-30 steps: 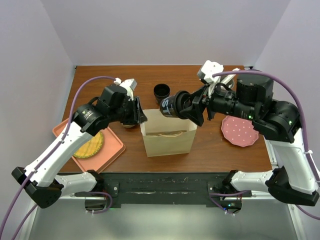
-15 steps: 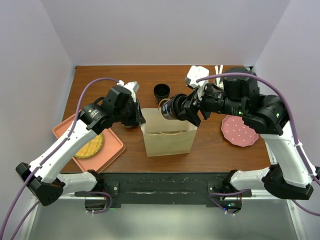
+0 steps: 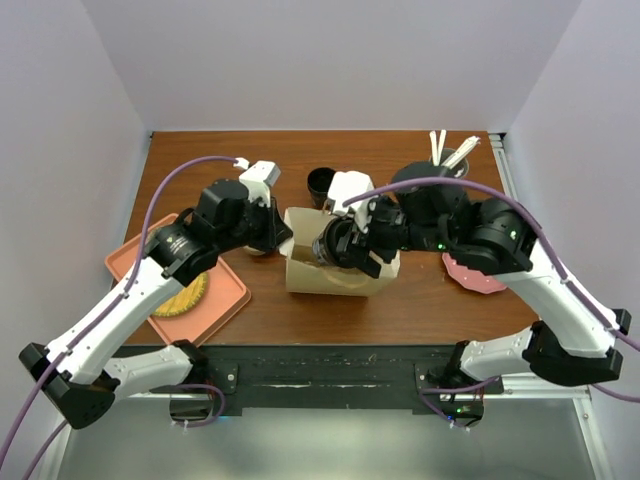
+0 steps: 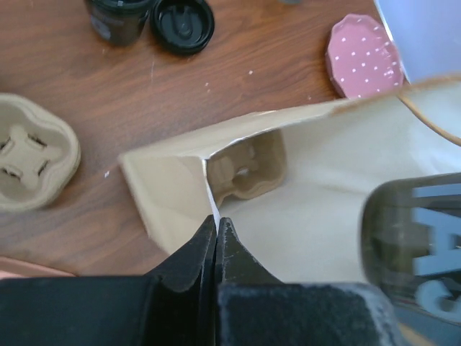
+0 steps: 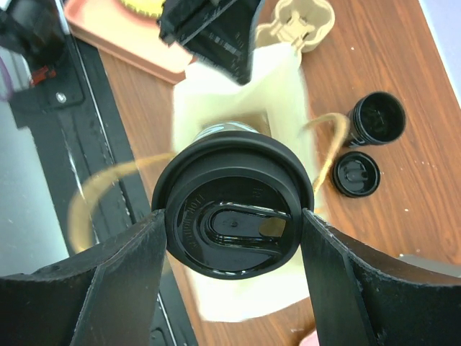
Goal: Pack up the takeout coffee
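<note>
The takeout coffee (image 5: 234,213), a black cup with a black sip lid, is gripped at the lid by my right gripper (image 5: 235,216). It hangs in the mouth of the open brown paper bag (image 3: 335,280). In the top view the cup (image 3: 330,243) is tilted at the bag's top opening, with my right gripper (image 3: 348,245) to the right of it. My left gripper (image 4: 217,220) is shut on the bag's left rim (image 4: 209,187) and holds the bag open. A cardboard cup carrier (image 4: 245,169) lies at the bottom of the bag. The cup's side (image 4: 414,238) shows at the right of the left wrist view.
A lidless black cup (image 3: 322,183) and a loose black lid (image 4: 182,21) stand behind the bag. A second cardboard carrier (image 4: 32,162) lies left of the bag. A pink tray (image 3: 225,290) is at the left. A pink dotted plate (image 3: 470,275) is at the right.
My right arm has moved left and down with the coffee, from above the bag's right edge into its mouth. My left gripper has stayed on the bag's rim.
</note>
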